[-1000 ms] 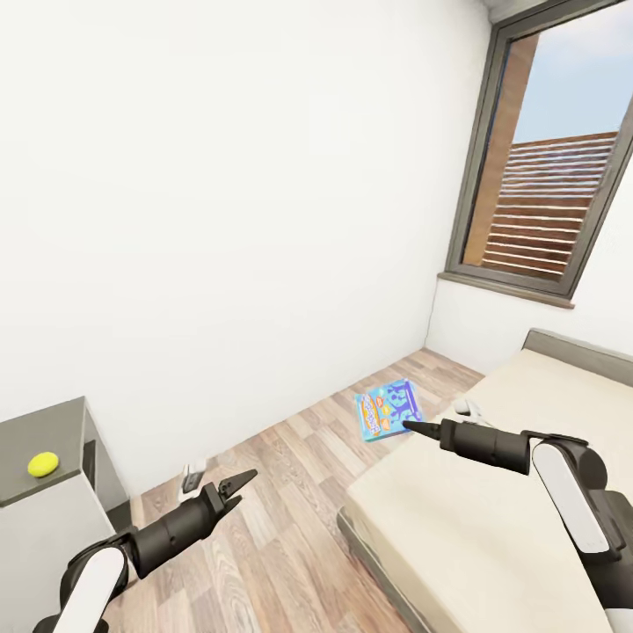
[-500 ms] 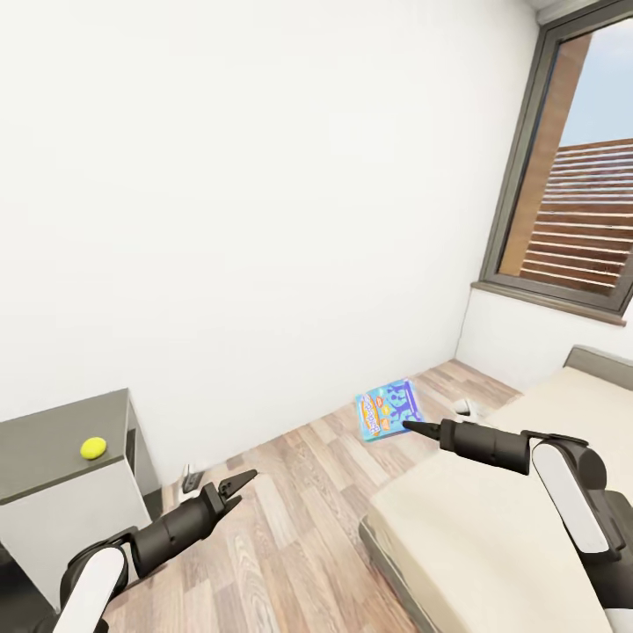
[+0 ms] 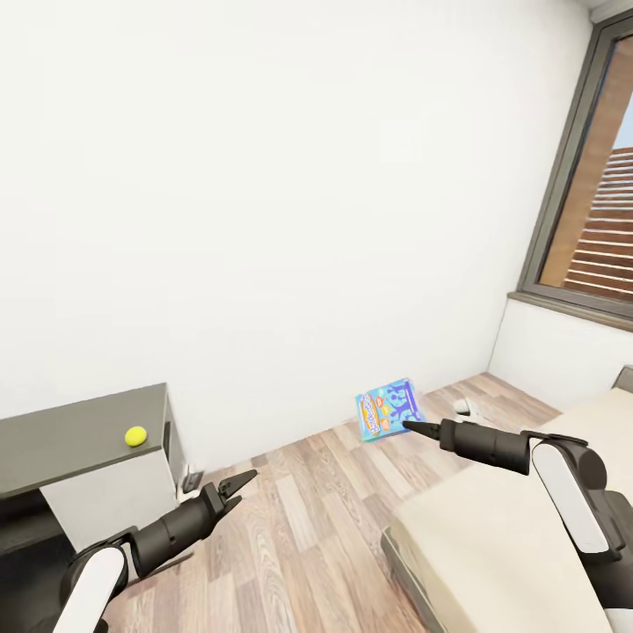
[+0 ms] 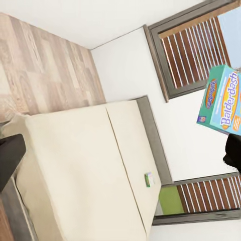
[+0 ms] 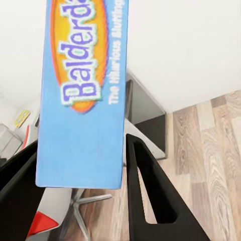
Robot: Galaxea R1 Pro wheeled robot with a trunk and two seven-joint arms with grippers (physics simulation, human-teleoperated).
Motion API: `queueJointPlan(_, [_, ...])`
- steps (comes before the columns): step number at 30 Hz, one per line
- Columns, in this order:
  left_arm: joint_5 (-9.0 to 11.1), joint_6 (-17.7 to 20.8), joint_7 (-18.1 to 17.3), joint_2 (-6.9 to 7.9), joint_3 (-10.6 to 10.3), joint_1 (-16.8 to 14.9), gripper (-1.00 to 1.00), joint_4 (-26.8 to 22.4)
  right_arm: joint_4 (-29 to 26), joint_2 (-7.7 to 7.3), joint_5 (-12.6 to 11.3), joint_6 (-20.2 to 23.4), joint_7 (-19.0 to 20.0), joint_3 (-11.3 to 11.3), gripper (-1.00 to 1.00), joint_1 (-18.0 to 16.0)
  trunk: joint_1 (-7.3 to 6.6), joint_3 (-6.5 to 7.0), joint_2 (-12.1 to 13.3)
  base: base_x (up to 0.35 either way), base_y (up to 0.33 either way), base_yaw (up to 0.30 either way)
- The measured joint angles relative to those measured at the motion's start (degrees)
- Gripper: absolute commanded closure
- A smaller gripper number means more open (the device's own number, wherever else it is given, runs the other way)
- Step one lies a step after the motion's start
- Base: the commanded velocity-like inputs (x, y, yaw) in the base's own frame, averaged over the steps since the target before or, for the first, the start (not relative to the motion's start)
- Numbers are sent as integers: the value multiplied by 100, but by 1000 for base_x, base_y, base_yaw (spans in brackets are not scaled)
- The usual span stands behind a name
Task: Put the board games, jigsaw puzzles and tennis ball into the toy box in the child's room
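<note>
The right gripper (image 3: 406, 426) was clamped on the flat blue cardboard Balderdash board game box (image 3: 388, 410), which stood on edge out beyond its fingertips, held by its lower edge between the two black fingers (image 5: 145, 201). The left gripper (image 3: 236, 489) hung empty with its jaws wide open, ahead of the robot over the light wood-plank floor (image 3: 325, 519). The beige bed (image 3: 527, 536) lay under the right arm; a yellow-green tennis ball (image 3: 135, 435) sat on a dark grey desk (image 3: 79, 435) beyond the left gripper. The toy box was partly in sight at the left edge of the right wrist view. Carrying well probably meant keeping that grip firm and the box level while turning, since so narrow a hold could let it swing or slip.
</note>
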Motion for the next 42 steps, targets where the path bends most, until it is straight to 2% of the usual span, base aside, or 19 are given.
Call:
queueJointPlan(17, [0,1,1,-1,0,-3,-100,24,-1,-2,0,1,-1,0,100,-4,-372,399,674,0,0,229])
queueJointPlan(29, [-1,0,1,-5,0,-9,-100,49,-1,-8,3,0,-1,-2,100,-4,-373,450,676,0,0,260])
queueJointPlan(42, [-2,1,1,-3,-1,-12,-100,52,-1,-9,-33,8,2,0,100,-3,-373,440,676,0,0,234])
